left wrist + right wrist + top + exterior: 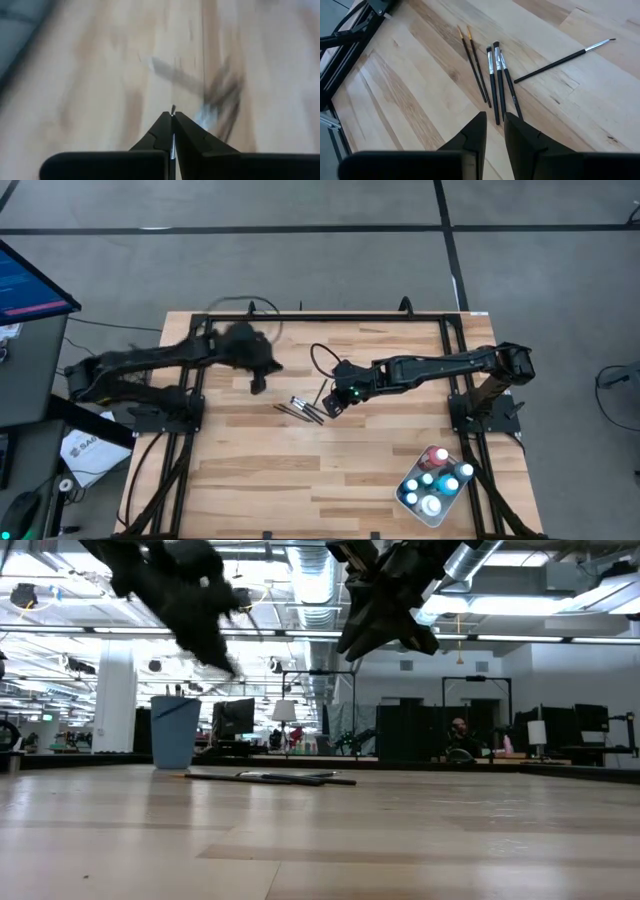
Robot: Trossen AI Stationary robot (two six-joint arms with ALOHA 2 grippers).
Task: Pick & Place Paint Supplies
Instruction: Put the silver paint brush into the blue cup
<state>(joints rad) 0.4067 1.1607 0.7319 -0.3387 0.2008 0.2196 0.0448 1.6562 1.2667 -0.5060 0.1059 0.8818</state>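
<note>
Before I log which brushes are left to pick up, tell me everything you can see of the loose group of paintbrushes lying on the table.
The paintbrushes are thin, with dark handles, silvery ferrules and small tips, two of them orange-tipped. Six show in the right wrist view: five lying roughly parallel and close together, and one angled off to the side. All lie flat on the bare wooden table, near its middle. The right gripper hovers above them, touching none.

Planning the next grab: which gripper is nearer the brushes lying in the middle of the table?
Right. The right gripper hovers just beside the loose brushes; the left gripper, shut, sits farther off on their other side.
</note>
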